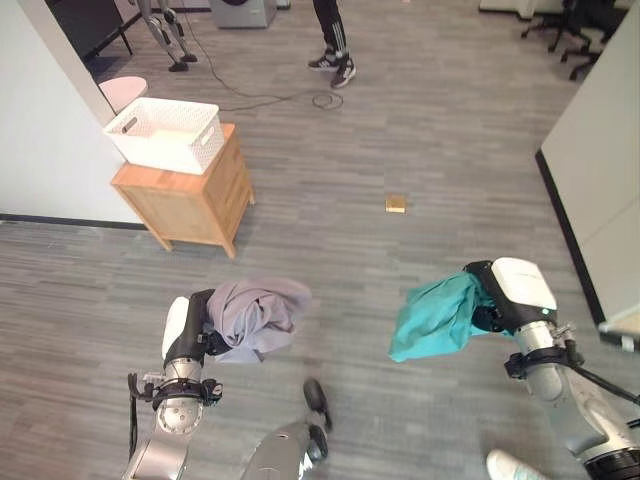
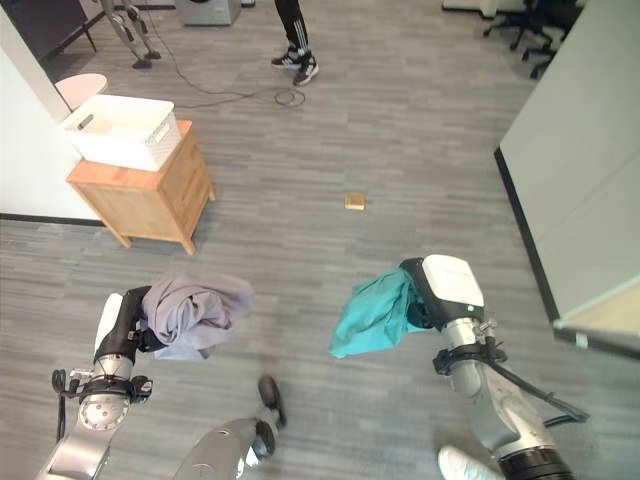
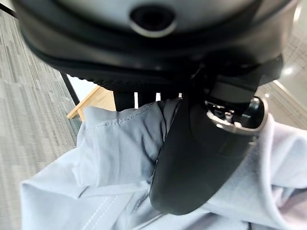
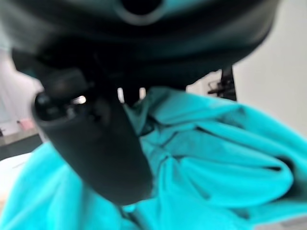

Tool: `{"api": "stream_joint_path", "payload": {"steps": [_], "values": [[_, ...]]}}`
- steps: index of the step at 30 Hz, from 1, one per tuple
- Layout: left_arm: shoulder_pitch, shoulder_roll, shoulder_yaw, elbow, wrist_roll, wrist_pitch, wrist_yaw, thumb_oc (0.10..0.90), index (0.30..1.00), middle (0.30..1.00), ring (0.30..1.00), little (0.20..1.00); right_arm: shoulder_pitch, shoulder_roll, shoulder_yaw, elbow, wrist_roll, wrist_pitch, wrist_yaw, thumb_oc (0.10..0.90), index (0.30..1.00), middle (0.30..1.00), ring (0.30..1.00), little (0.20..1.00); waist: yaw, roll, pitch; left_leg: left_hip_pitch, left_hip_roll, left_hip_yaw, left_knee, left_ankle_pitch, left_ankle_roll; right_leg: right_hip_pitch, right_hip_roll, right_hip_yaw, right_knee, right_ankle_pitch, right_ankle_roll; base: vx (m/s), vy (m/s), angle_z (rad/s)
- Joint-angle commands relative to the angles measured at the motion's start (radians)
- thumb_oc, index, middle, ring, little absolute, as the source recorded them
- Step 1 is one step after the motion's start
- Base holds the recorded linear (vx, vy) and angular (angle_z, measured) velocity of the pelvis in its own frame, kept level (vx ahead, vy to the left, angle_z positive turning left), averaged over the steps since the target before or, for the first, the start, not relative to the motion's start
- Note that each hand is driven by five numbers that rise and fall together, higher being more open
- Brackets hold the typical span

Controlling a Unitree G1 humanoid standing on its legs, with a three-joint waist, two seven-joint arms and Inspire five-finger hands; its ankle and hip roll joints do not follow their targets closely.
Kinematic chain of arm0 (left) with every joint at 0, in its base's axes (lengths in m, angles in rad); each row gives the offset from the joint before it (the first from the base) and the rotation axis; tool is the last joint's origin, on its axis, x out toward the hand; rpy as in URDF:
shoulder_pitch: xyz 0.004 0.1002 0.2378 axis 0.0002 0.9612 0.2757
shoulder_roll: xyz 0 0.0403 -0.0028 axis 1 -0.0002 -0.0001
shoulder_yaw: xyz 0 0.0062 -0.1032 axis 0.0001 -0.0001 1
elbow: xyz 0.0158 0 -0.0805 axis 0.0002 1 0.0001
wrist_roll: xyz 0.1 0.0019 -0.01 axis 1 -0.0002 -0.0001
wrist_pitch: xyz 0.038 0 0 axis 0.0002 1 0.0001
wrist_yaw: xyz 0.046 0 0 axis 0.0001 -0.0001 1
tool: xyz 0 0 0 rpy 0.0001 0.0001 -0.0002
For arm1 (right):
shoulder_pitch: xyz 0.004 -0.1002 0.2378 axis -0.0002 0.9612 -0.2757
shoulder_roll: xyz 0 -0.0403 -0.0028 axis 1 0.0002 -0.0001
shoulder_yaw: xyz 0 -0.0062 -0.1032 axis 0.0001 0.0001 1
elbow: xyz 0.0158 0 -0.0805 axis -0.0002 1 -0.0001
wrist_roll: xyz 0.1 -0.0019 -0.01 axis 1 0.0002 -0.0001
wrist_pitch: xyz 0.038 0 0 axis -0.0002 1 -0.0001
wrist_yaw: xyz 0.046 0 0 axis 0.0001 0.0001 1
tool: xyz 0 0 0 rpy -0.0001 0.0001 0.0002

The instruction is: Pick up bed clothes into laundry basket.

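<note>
our left hand (image 1: 200, 325) clutches the grey garment (image 1: 262, 312) and our right hand (image 1: 497, 297) the teal cloth (image 1: 438, 316), both off the floor; we should keep firm hold walking to the white basket (image 1: 167, 133) on the wooden cabinet (image 1: 195, 196)

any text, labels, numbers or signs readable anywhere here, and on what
None: no words, numbers or signs can be read in these views.
White laundry basket on the wooden cabinet: plain, no label visible.
Grey garment in the left hand: no visible print.
Teal garment in the right hand: no visible print.
Small tan object on the floor: too small to tell.
</note>
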Motion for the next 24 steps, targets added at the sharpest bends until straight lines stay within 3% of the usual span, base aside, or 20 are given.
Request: {"api": "stream_joint_path", "payload": {"steps": [1,2,3,5,7,9,10,11,12,13,18,24], "values": [[-0.140,0.102,0.074,-0.119,0.043,-0.061,0.063,0.400,0.300,0.300,0.300,0.300,-0.106,-0.046,-0.098,-0.107,-0.013,-0.032,-0.061,0.400,0.300,0.300,0.300,0.300,0.009,-0.033,-0.072,0.141,0.111,-0.070,-0.106,0.036,-0.264,-0.075,-0.296,0.006,0.205,0.264,0.165,0.44,0.117,-0.16],[-0.141,0.104,0.075,-0.118,0.044,-0.060,0.064,0.400,0.300,0.300,0.300,0.300,-0.109,-0.044,-0.097,-0.108,-0.013,-0.032,-0.060,0.400,0.300,0.300,0.300,0.300,0.010,-0.035,-0.072,0.140,0.108,-0.067,-0.106,0.033,-0.259,-0.083,-0.301,0.011,0.217,0.262,0.172,0.26,0.117,-0.20],[-0.152,0.108,0.077,-0.114,0.042,-0.061,0.074,0.400,0.300,0.300,0.300,0.300,-0.112,-0.035,-0.098,-0.117,-0.010,-0.032,-0.060,0.400,0.300,0.300,0.300,0.300,-0.006,-0.031,-0.061,0.163,0.102,-0.082,-0.106,0.015,-0.247,-0.147,-0.311,0.036,0.335,0.308,0.185,0.20,0.103,0.03],[-0.167,0.122,0.087,-0.121,0.042,-0.063,0.082,0.400,0.300,0.300,0.300,0.300,-0.119,-0.020,-0.102,-0.136,-0.009,-0.035,-0.061,0.400,0.300,0.300,0.300,0.300,-0.033,-0.014,-0.042,0.212,0.112,-0.096,-0.106,-0.024,-0.239,-0.245,-0.331,0.052,0.459,0.330,0.193,0.29,0.074,0.51],[-0.191,0.129,0.098,-0.134,0.033,-0.069,0.092,0.400,0.300,0.300,0.300,0.300,-0.122,-0.012,-0.106,-0.155,-0.003,-0.037,-0.061,0.400,0.300,0.300,0.300,0.300,-0.055,0.010,-0.013,0.241,0.137,-0.098,-0.106,-0.026,-0.243,-0.351,-0.348,0.029,0.454,0.285,0.144,0.25,-0.035,0.56],[-0.213,0.130,0.104,-0.150,0.025,-0.082,0.097,0.400,0.300,0.300,0.300,0.300,-0.119,-0.012,-0.115,-0.171,0.008,-0.040,-0.066,0.400,0.300,0.300,0.300,0.300,-0.080,0.018,0.002,0.264,0.137,-0.138,-0.106,-0.045,-0.257,-0.388,-0.341,0.025,0.327,0.217,0.104,0.35,-0.133,0.44],[-0.219,0.128,0.104,-0.159,0.023,-0.093,0.098,0.400,0.300,0.300,0.300,0.300,-0.108,-0.010,-0.126,-0.182,0.017,-0.043,-0.069,0.400,0.300,0.300,0.300,0.300,-0.096,0.021,0.005,0.275,0.133,-0.169,-0.106,-0.053,-0.266,-0.390,-0.320,0.053,0.207,0.196,0.092,0.43,-0.290,0.86],[-0.235,0.126,0.100,-0.170,0.024,-0.111,0.103,0.400,0.300,0.300,0.300,0.300,-0.084,-0.008,-0.157,-0.201,0.031,-0.047,-0.086,0.400,0.300,0.300,0.300,0.300,-0.126,0.014,0.006,0.282,0.129,-0.223,-0.106,-0.067,-0.281,-0.400,-0.290,0.173,0.002,0.218,0.092,0.29,-0.234,1.04],[-0.236,0.126,0.099,-0.169,0.024,-0.112,0.104,0.400,0.300,0.300,0.300,0.300,-0.082,-0.008,-0.159,-0.202,0.031,-0.048,-0.086,0.400,0.300,0.300,0.300,0.300,-0.125,0.014,0.004,0.278,0.131,-0.223,-0.106,-0.063,-0.281,-0.398,-0.288,0.172,-0.009,0.228,0.090,0.39,-0.424,1.81],[-0.279,0.132,0.091,-0.167,0.022,-0.126,0.110,0.400,0.300,0.300,0.300,0.300,-0.042,0.003,-0.196,-0.241,0.048,-0.058,-0.109,0.400,0.300,0.300,0.300,0.300,-0.161,0.008,0.007,0.289,0.132,-0.293,-0.106,-0.085,-0.294,-0.447,-0.277,0.345,-0.122,0.308,0.124,0.21,-0.262,1.90],[-0.232,0.118,0.131,-0.197,0.011,-0.133,0.104,0.400,0.300,0.300,0.300,0.300,-0.032,0.034,-0.209,-0.300,0.064,-0.074,-0.102,0.400,0.300,0.300,0.300,0.300,-0.152,-0.006,-0.018,0.323,0.142,-0.340,-0.106,-0.086,-0.305,-0.385,-0.294,0.294,-0.172,0.335,0.118,0.20,-0.261,1.28],[-0.071,0.032,0.226,-0.209,-0.042,-0.142,0.123,0.400,0.300,0.300,0.300,0.300,0.008,0.095,-0.225,-0.377,0.140,-0.133,-0.100,0.400,0.300,0.300,0.300,0.300,-0.123,0.022,-0.038,0.314,0.210,-0.387,-0.106,-0.047,-0.357,-0.320,-0.265,0.188,-0.180,0.288,0.087,0.10,-0.198,0.56]]}}
